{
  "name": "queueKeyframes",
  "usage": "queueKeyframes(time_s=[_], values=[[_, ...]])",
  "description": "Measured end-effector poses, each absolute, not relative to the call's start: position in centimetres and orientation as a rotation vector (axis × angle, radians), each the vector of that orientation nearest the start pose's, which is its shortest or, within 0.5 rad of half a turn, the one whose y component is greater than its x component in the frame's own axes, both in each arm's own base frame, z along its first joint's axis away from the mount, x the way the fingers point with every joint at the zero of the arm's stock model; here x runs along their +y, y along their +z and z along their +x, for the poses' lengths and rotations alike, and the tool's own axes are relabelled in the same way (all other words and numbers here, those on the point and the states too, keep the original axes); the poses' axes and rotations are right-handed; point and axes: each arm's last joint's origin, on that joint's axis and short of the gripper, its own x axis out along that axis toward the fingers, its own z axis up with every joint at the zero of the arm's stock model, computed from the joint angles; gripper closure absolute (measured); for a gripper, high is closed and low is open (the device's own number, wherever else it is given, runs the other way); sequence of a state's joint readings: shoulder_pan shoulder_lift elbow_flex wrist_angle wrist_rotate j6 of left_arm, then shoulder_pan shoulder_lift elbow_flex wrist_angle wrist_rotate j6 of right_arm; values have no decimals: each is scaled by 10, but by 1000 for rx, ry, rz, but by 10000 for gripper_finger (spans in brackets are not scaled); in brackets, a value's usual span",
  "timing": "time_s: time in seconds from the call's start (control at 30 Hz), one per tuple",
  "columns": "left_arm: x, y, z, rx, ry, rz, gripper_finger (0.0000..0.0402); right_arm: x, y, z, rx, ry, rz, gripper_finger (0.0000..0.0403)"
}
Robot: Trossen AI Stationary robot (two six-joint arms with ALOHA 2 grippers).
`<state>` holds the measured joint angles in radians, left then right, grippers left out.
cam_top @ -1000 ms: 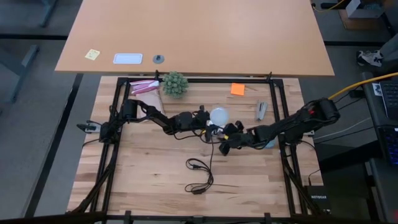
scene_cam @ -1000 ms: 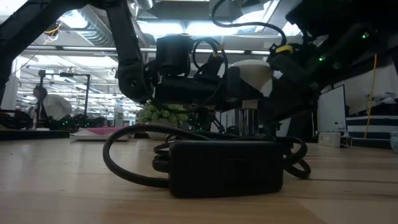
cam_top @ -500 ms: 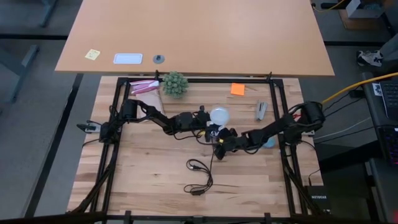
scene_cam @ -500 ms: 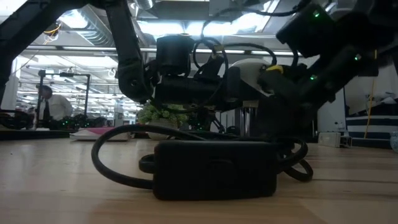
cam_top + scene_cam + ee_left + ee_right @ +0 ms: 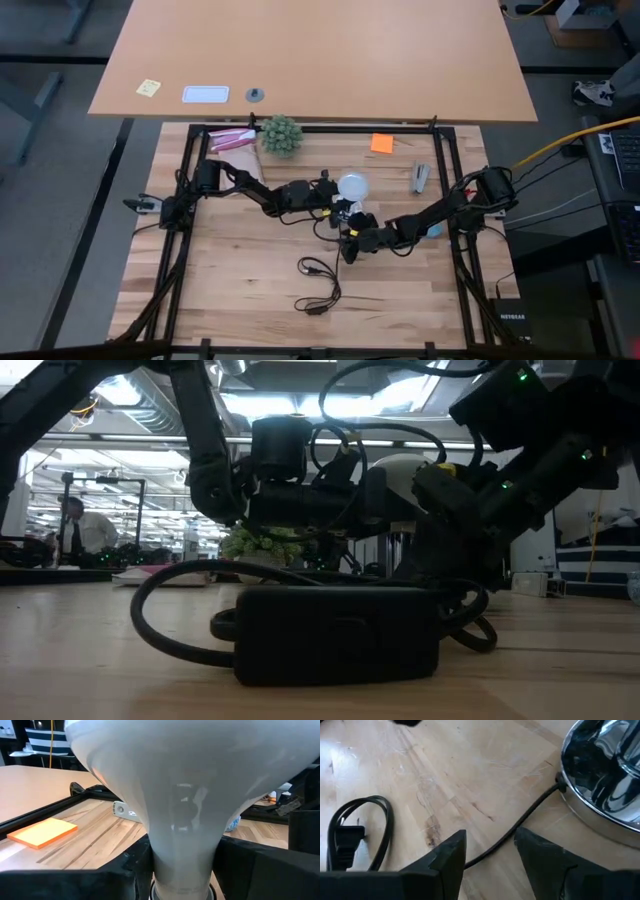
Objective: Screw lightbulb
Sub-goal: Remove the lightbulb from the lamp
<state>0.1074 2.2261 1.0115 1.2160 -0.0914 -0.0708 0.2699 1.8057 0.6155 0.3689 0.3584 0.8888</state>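
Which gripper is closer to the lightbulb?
Left. The left gripper is closed around the lightbulb neck; the right gripper hangs open, apart from it, over the cord.

From overhead we look straight down on the whole table (image 5: 240,270), the low cam sits at tabletop level right behind the black cord (image 5: 300,630), and both wrist cams are super close, only the right one showing that cord.

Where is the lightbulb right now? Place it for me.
In the high view the lightbulb sits at mid-table, at the left gripper, between the green plant and the coiled black cord.
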Motion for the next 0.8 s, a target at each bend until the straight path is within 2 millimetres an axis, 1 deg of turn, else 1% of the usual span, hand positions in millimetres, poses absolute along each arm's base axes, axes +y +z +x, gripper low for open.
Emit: queueKeyframes(time_s=[0.13,0.37,0.6,0.8], values=[[48,104,416,-8,199,-70,252,68,85,284,684,-435,582,215],[47,103,415,-4,196,-70,252,63,85,273,736,-558,599,215],[47,101,412,2,195,-70,251,56,98,255,800,-673,518,215],[47,101,412,0,195,-75,250,52,109,246,791,-725,471,215]])
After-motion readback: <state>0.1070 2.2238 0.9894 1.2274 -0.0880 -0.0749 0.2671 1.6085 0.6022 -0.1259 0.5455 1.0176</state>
